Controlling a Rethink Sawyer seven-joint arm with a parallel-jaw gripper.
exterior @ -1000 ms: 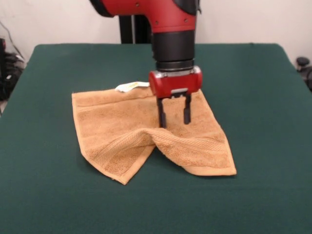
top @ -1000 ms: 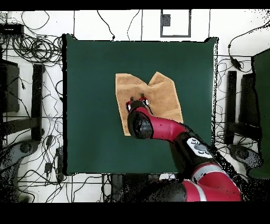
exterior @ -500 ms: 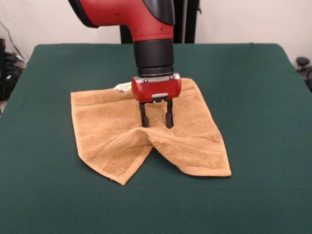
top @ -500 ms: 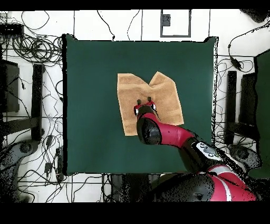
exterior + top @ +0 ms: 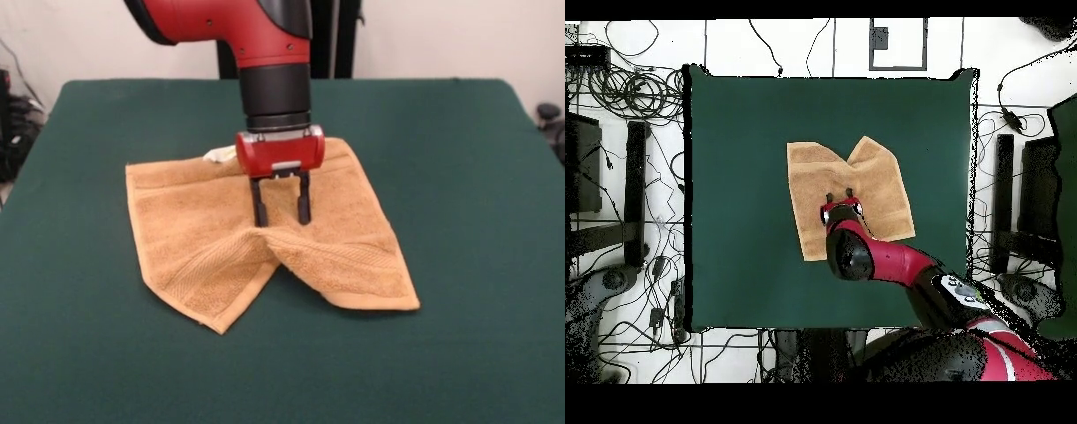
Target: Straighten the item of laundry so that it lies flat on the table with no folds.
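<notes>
While creased at its front edge, towel on table, spread pincer above its middle.

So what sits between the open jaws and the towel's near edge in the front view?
Only towel: a raised fold running to the notch in its edge. The gripper stands open just behind the ridge, seen in the front view.

Tan towel mid-table; near edge puckered
</notes>
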